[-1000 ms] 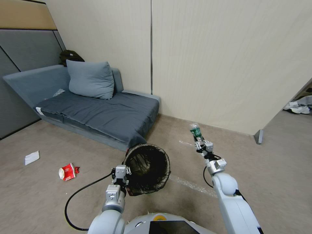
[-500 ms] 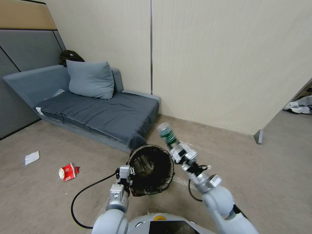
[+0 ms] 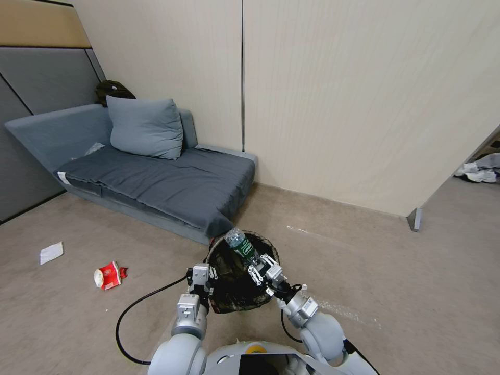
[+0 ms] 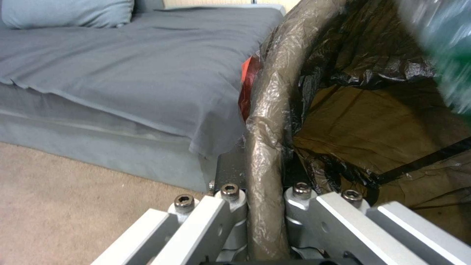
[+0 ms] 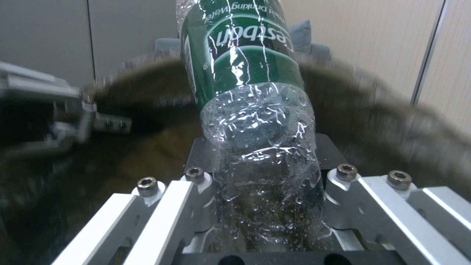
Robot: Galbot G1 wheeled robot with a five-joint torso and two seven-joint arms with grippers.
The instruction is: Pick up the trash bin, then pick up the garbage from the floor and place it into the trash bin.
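I have the left gripper (image 4: 265, 217) with its jaws pinching the liner-wrapped rim of the trash bin (image 3: 240, 276), holding it off the floor in front of the sofa (image 3: 156, 182). The right gripper (image 3: 262, 271) has its jaws clamped on a clear water bottle (image 3: 241, 246) with a green label, poised over the bin's mouth. I judge the bottle light, thin-walled, wet and slippery. The red snack packet (image 3: 108, 275) and white paper slip (image 3: 51, 252) lie on the floor.
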